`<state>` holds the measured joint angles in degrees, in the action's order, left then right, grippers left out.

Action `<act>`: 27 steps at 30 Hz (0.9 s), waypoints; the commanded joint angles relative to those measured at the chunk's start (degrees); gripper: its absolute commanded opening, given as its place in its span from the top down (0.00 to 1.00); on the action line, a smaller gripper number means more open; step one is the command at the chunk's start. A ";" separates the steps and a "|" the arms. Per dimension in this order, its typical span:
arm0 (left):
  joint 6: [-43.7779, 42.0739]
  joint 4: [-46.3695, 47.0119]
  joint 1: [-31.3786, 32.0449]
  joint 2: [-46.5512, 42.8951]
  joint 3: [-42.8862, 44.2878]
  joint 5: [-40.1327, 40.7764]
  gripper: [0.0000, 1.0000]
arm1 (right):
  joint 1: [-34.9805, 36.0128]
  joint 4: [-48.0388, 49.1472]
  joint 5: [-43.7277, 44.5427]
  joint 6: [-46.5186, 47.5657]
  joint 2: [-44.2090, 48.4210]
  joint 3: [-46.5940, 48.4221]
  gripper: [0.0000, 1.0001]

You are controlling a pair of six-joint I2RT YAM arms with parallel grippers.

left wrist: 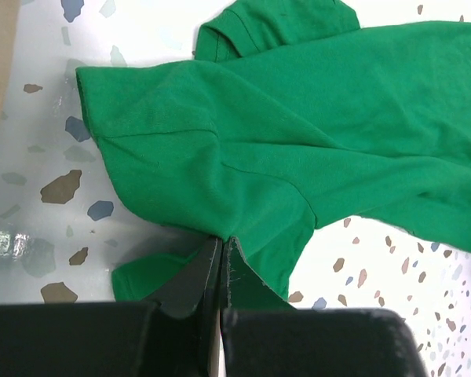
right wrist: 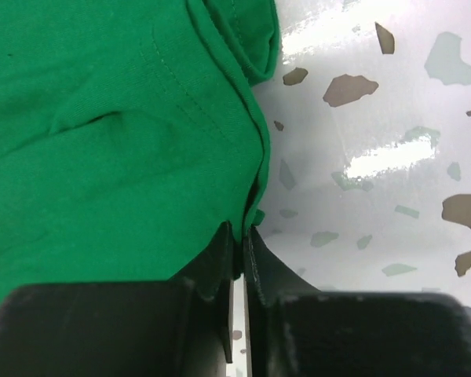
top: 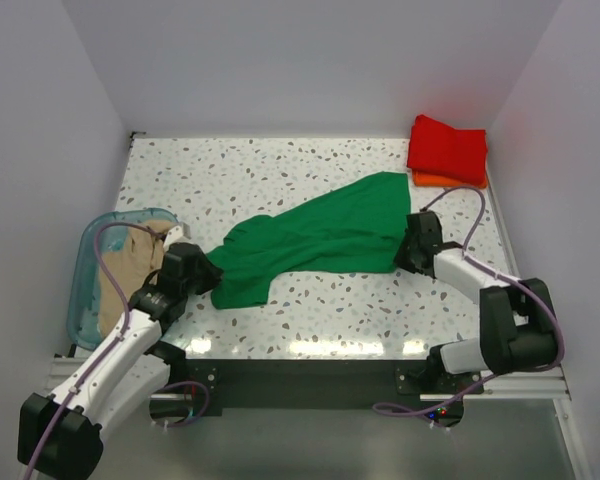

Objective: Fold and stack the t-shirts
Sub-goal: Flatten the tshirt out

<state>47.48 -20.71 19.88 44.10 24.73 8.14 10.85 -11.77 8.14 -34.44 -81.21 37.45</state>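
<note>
Two pincers had the green t-shirt (top: pixel 315 240) between them. It was strung slantwise across the middle of the speckled desk (top: pixel 280 170) and lay on it in loose wrinkles. The left pincer (left wrist: pixel 222 255) was closed to a hairline on a fold of cloth beside one sleeve. The right pincer (right wrist: pixel 237 236) was likewise pinched tight on a stitched edge at the other end of the garment. The red t-shirt (top: pixel 448 148) sat folded on the orange t-shirt (top: pixel 435 181) in the far right corner. The beige t-shirt (top: pixel 130 262) lay crumpled in the teal bin (top: pixel 80 300) at the left edge.

The green cloth looked light, thin and thoroughly limp — likely to sag and bunch wherever nothing held it, and to fold on itself rather than move as one sheet. The best hold was probably on a hem or seam, where the doubled stitching gave the fingers something firm to bite. A pinch in mid-panel would likely raise only a peak. Two grips set well apart and kept under gentle tension seemed the surest way to lay it flat — though a thin edge could slip free.
</note>
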 commanded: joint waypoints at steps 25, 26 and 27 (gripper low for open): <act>-6.35 -13.39 -0.46 -8.76 43.54 -7.79 1.00 | 0.05 -38.13 2.05 2.27 36.29 42.32 1.00; -6.26 -13.57 -0.46 -8.42 45.13 -7.79 1.00 | -0.04 -39.11 2.23 2.44 36.73 44.18 1.00; -6.18 -13.74 -0.46 -8.15 48.27 -9.18 1.00 | 0.05 -39.81 2.66 2.70 36.82 46.03 1.00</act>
<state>42.37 -33.63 19.88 35.73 66.48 2.63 10.87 -46.15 8.56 -33.28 -45.56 77.34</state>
